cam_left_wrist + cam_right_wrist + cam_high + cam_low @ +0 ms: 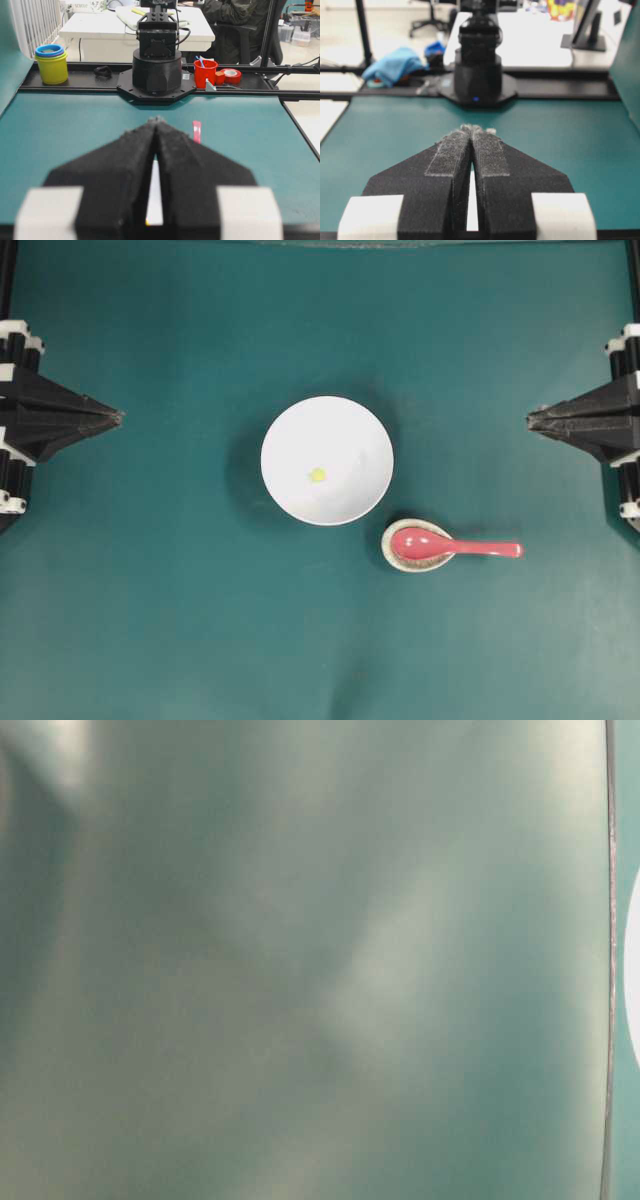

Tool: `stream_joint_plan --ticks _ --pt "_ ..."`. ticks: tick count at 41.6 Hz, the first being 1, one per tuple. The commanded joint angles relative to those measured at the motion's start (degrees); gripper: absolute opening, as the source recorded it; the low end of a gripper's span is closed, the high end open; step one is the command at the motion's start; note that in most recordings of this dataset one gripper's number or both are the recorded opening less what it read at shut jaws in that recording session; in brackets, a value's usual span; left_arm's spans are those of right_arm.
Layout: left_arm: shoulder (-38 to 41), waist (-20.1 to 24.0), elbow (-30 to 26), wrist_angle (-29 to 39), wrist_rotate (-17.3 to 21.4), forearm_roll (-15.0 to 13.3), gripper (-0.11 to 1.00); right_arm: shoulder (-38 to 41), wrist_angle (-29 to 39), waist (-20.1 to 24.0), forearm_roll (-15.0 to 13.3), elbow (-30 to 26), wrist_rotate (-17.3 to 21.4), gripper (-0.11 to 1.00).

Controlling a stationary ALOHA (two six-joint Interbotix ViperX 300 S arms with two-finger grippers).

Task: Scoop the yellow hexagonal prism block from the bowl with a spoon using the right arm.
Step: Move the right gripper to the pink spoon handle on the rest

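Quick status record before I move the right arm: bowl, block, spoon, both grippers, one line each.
bowl: white bowl, mid-table, upright
block: yellow block inside the bowl, near its centre
spoon: pink spoon, scoop resting in the small speckled dish, handle pointing toward the right arm's side
right gripper: shut, empty, parked at the table edge
left gripper: shut, empty, parked opposite

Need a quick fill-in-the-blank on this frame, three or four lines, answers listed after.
1. The yellow block lies inside the white ____.
2. The scoop of the pink spoon rests in a small speckled ____.
3. The spoon's handle points toward the ____ hand.
4. The right hand and the left hand are both ____ and hold nothing.

Missing words: bowl; dish; right; shut
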Motion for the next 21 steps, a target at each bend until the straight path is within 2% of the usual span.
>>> stream_joint_plan --ticks 1,10,21 --pt "0.0 0.1 -1.0 2.8 0.0 0.6 0.0 0.2 -0.5 -0.1 0.1 -1.1 0.3 0.0" --pt "0.1 0.2 -1.0 3.4 -0.3 0.6 0.0 0.4 -3.1 -0.1 0.7 -1.4 0.5 0.0" --pt "0.0 0.2 -1.1 2.9 -0.3 0.6 0.0 0.4 -1.9 0.0 1.8 -1.3 0.6 0.01"
